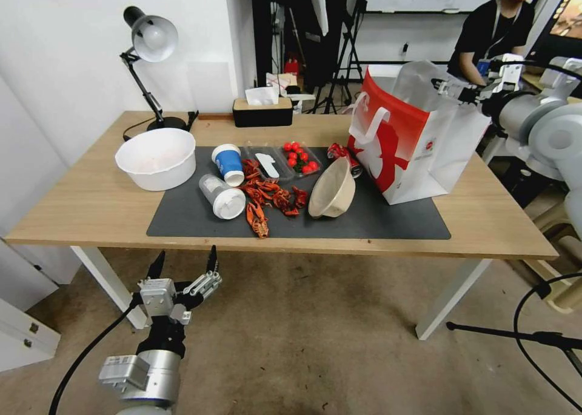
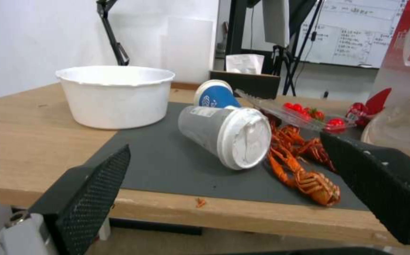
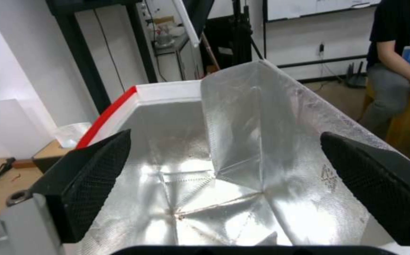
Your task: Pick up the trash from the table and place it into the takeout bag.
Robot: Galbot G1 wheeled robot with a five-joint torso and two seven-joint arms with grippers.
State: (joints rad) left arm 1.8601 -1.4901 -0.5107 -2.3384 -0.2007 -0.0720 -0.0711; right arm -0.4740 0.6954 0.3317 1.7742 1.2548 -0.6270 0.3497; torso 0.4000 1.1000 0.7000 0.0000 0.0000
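Left gripper (image 1: 183, 263), fingers spread and holding nothing, is a little above table-top height in front of the desk's (image 1: 79, 203) near edge, aimed at the clear cup (image 1: 222, 196). Right gripper (image 3: 224, 184), fingers likewise spread and empty, is poised over the open mouth of the bag (image 1: 418, 142); its wrist view looks down into the bag's silvery foil-like lining (image 3: 242, 148).

The desk is light wood on white legs, with a dark grey mat (image 1: 364, 221) across its middle, standing on a worn brown floor (image 1: 315, 330) against a white wall (image 1: 60, 51). A black lamp (image 1: 148, 45) and a tissue box (image 1: 262, 109) sit along the far edge, a white tub (image 1: 156, 158) at the mat's left end.

On the mat: the clear cup lies on its side, long axis diagonal, white lid toward the near edge. Just behind it the blue cup (image 1: 228, 162) also lies tipped, mouth toward the back. Crayfish shells (image 1: 270, 197) are scattered between the cups and the beige bowl (image 1: 332, 189), which is tilted on its rim, opening facing left. The red can (image 1: 341, 153) lies on its side between bowl and bag. A clear tray (image 1: 282, 159) with red tomatoes rests behind the shells. The bag stands upright at the mat's right end, handles up.
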